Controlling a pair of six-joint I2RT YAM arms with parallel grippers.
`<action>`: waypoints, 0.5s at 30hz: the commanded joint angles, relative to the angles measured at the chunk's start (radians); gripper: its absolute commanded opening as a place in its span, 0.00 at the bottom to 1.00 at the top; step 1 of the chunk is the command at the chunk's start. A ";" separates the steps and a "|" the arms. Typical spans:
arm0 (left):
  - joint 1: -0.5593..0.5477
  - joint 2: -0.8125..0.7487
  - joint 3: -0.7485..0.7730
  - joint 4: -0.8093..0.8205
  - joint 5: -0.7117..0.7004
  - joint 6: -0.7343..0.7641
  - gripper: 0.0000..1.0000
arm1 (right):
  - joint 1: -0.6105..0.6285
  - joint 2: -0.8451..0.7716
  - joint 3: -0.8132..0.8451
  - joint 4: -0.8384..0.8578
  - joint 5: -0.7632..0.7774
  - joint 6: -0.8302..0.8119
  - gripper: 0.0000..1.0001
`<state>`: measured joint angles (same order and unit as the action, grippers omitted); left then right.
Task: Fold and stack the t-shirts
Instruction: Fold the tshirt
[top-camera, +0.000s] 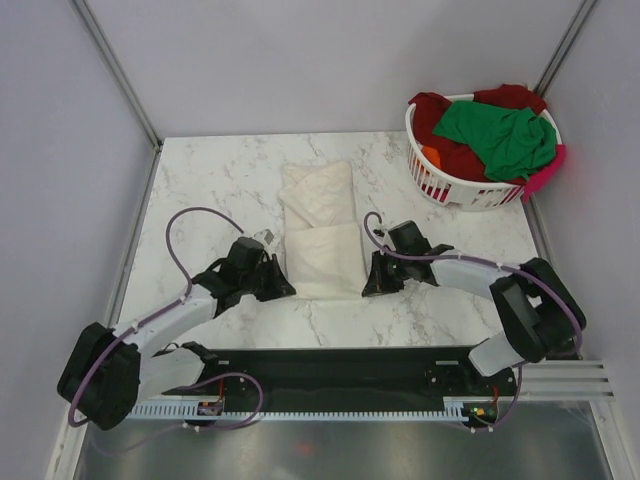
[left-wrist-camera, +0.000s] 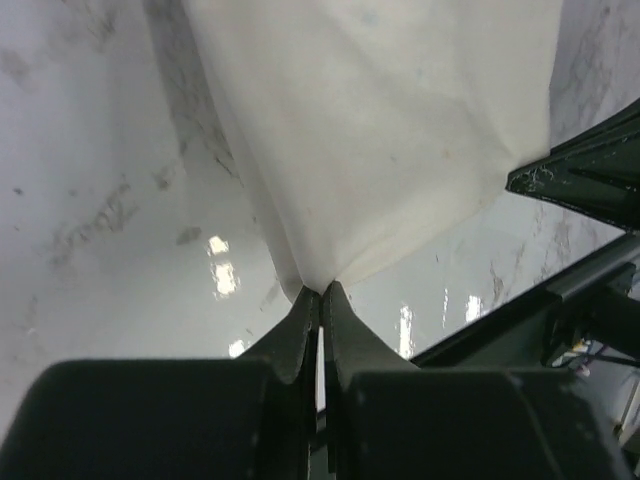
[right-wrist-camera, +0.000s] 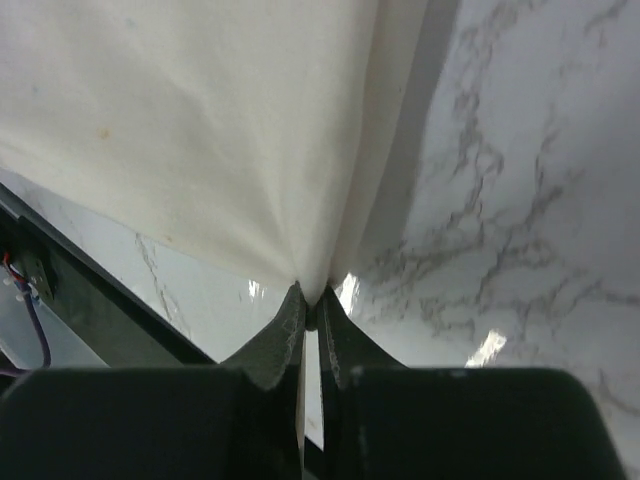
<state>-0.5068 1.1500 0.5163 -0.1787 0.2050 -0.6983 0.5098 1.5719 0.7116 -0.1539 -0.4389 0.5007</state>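
Cream cotton t-shirt (top-camera: 318, 235) lies as a long, narrow band down the middle of the white marble-patterned table (top-camera: 200, 200). Its sides are folded in and a crease runs across it about halfway. Its near hem sits a little back from the table's near edge.

The left gripper (top-camera: 283, 290) is pinched tight on the near left corner of that hem, and the left wrist view shows the cloth drawn to a point between the closed fingers. The right gripper (top-camera: 368, 290) is clamped the same way on the near right corner.

The step in hand appears to be the crosswise fold, with both corners seized and the lift just begun. The next move calls for both arms to rise higher together and level, then carry the hem toward the far end. The cloth between them should stay taut so the corners land square before they let go.

At the table's far right corner stands a white slatted plastic laundry basket (top-camera: 440, 185). It holds a green t-shirt (top-camera: 500, 135) on top of a dark red one (top-camera: 440, 120), with orange (top-camera: 430, 155) and pink (top-camera: 548, 170) cloth showing at its sides, all waiting to be folded.
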 joint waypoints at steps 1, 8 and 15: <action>-0.062 -0.113 -0.016 -0.117 0.010 -0.102 0.02 | 0.016 -0.163 -0.037 -0.145 0.061 -0.001 0.00; -0.098 -0.340 0.160 -0.398 -0.048 -0.126 0.02 | 0.026 -0.406 0.130 -0.370 0.117 0.030 0.00; -0.095 -0.214 0.468 -0.544 -0.131 -0.032 0.02 | 0.024 -0.293 0.449 -0.521 0.187 -0.034 0.00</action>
<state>-0.6033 0.8799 0.8722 -0.6212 0.1375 -0.7830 0.5385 1.2198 1.0363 -0.5770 -0.3248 0.5041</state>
